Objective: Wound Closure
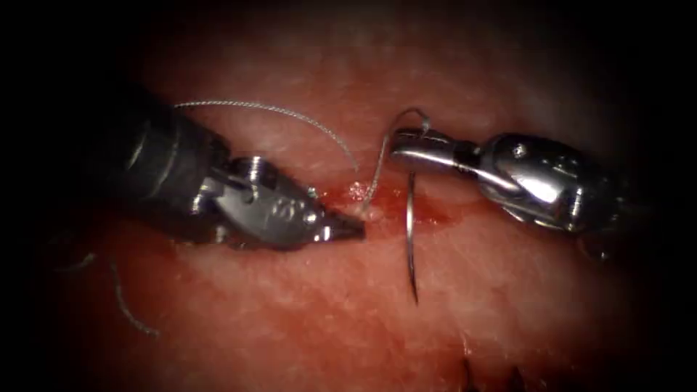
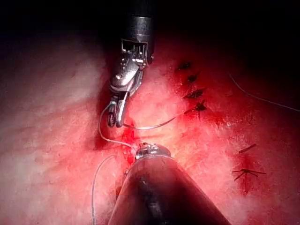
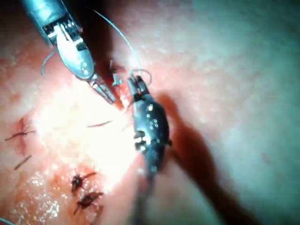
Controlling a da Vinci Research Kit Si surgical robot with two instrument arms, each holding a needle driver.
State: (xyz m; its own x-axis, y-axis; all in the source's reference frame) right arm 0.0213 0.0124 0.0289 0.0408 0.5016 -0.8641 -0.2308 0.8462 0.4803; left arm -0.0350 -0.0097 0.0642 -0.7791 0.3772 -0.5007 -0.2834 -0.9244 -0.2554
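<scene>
My right tool (image 1: pixel 406 147) comes in over the right side of the cut (image 1: pixel 425 214) with its jaws shut on the curved needle (image 1: pixel 411 239) near its tail end. The needle hangs free of the tissue (image 1: pixel 305 319), its point (image 1: pixel 416 297) toward the near side. From the tail, thread (image 1: pixel 377 170) loops over the jaws and runs down into the cut. A second strand (image 1: pixel 276 110) arcs off to the far left. My left tool (image 1: pixel 352 227) has its jaws shut, tips resting at the cut's left lip by the thread's entry; I see nothing held. The left wrist view has the right tool (image 2: pixel 116 119) and the needle (image 2: pixel 152 125).
Red fluid (image 1: pixel 348 194) wets the cut around the thread. Loose cut thread ends (image 1: pixel 131 308) lie on the tissue at the near left. Dark knotted stitches (image 2: pixel 194 93) sit in a separate row off to the near side of the cut, and appear as stitches (image 3: pixel 82 180) in the right wrist view.
</scene>
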